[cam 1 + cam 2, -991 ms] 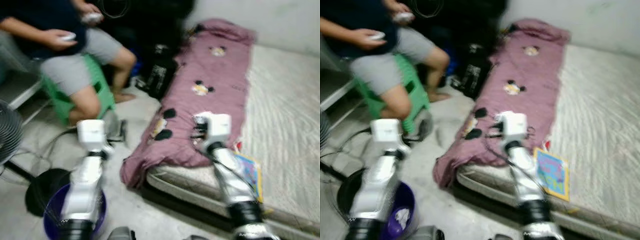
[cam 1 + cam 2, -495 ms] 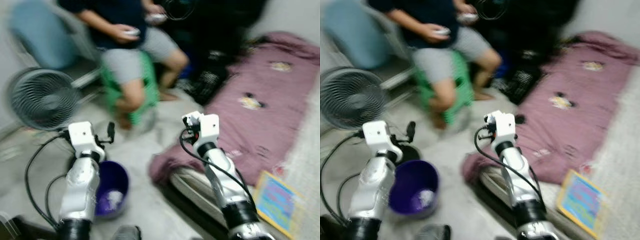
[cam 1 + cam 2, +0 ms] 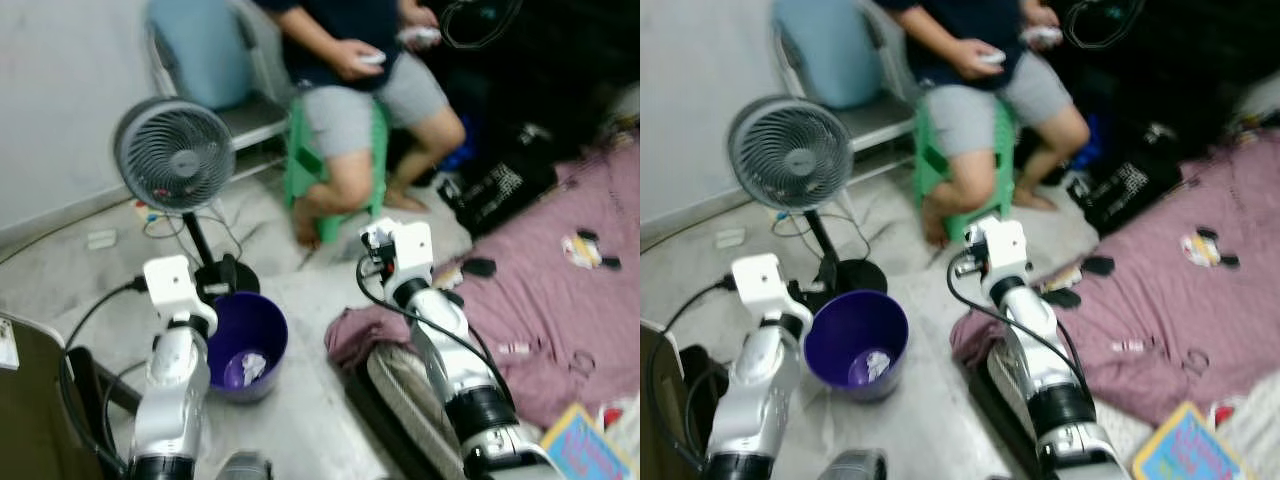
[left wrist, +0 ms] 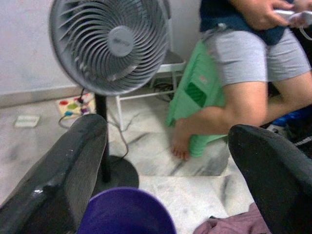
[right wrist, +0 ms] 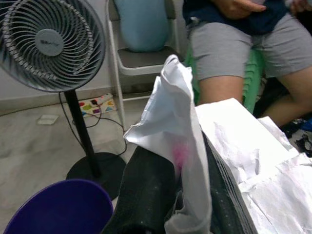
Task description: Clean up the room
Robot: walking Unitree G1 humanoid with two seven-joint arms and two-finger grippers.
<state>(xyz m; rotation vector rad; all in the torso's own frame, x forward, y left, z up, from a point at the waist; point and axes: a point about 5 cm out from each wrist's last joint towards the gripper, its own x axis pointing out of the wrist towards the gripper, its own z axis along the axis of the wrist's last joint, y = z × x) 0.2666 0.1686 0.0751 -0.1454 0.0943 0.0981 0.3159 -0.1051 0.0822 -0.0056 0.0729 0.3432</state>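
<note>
A purple bin (image 3: 246,340) stands on the floor between my two arms, with a crumpled white paper (image 3: 245,368) at its bottom. My right gripper (image 5: 187,195) is shut on a crumpled white tissue (image 5: 178,122) with a pink stain. It hangs above the floor just right of the bin, near the mattress corner. More white paper (image 5: 243,146) lies over its wrist side. My left gripper (image 4: 168,161) is open and empty, just over the bin's near rim (image 4: 126,212), with its fingers (image 4: 63,170) wide apart.
A standing fan (image 3: 173,155) with its round base and cables is behind the bin. A person sits on a green stool (image 3: 340,175) holding controllers. A purple blanket (image 3: 540,310) drapes off the mattress on the right, with a black bag (image 3: 495,185) beyond. Dark furniture (image 3: 25,410) is at near left.
The whole view has swung left, from the mattress to the fan and the purple bin. Both arms keep much the same raised pose in the picture.
</note>
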